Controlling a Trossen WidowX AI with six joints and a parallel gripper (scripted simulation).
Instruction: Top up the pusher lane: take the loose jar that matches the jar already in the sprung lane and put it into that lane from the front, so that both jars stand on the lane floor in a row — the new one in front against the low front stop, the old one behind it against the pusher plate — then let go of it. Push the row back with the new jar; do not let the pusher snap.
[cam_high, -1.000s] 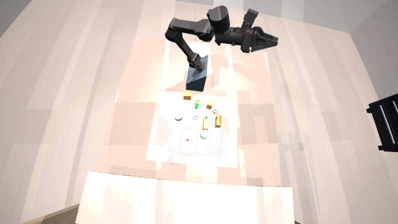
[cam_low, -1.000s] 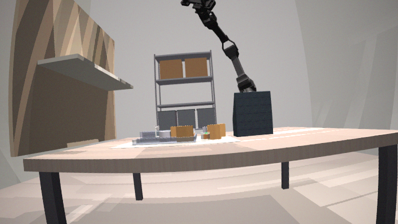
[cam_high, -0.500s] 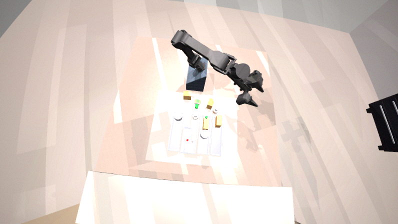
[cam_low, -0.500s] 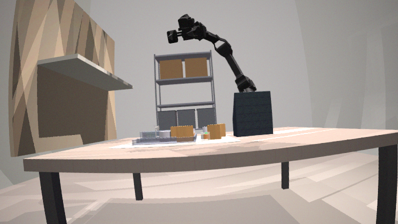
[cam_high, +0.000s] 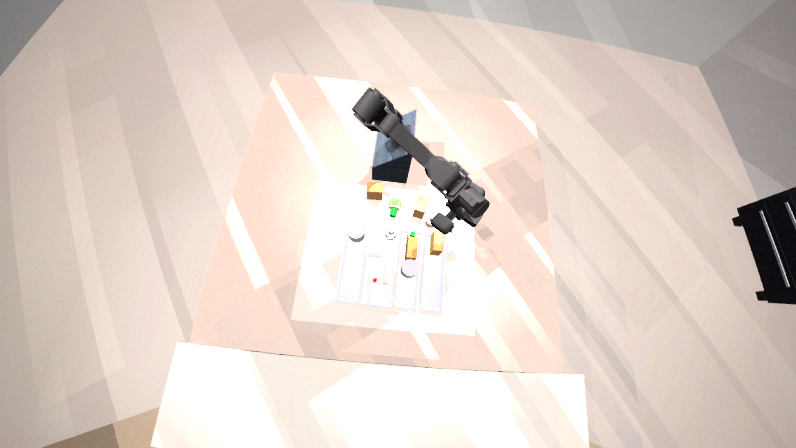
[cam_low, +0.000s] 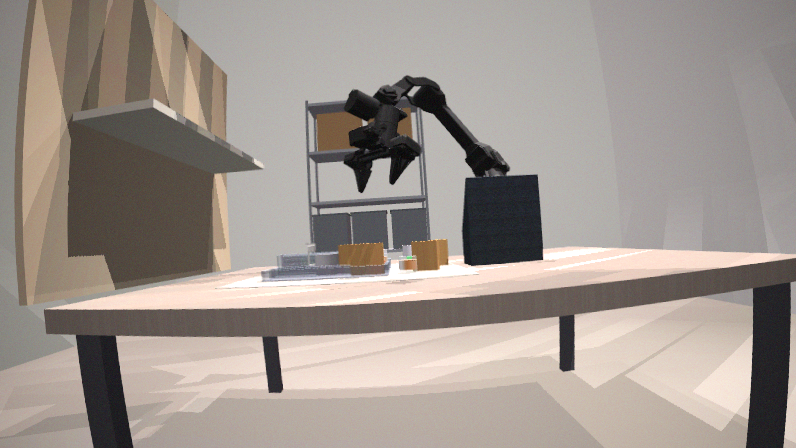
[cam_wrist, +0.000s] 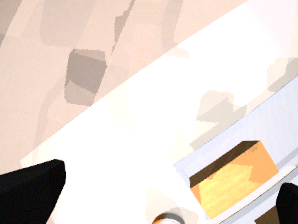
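Overhead, at the far left of the row of loose things on the white mat (cam_high: 323, 261), stands a pale, grey-topped jar (cam_high: 356, 232), upright and apart from its neighbours. By its round pale top I judge the small white-topped jar at the right end of the row, by the gripper, the match for the jar in the lane (cam_high: 409, 269), though both are small and washed out by glare, so the match is not certain. Next to the right of the grey-topped jar is a smaller jar (cam_high: 391, 234), and beyond it, nearer the arm's base, a green bottle (cam_high: 394, 208) flanked by two tan boxes (cam_high: 374, 190). The lane rack (cam_high: 349, 278) lies below this row in the top view, its lanes running away from the arm. The lane jar sits partway down the third lane from the left, just behind a tan block (cam_high: 412, 247). Another block (cam_high: 437, 243) fills the near end of the rightmost lane. Farthest right is the gripper (cam_low: 381, 176), raised well above the table with its jaws spread wide and nothing between them. The wrist view looks down on that right end of the mat. So the move turns on one thing: the wanted jar lies close by the jaws, at the right end of the row beside a tan box. Being round and upright, it offers no preferred side, and there is open mat to its right for the fingers. The approach should stay high over the boxes. The table edge is far from all of this.
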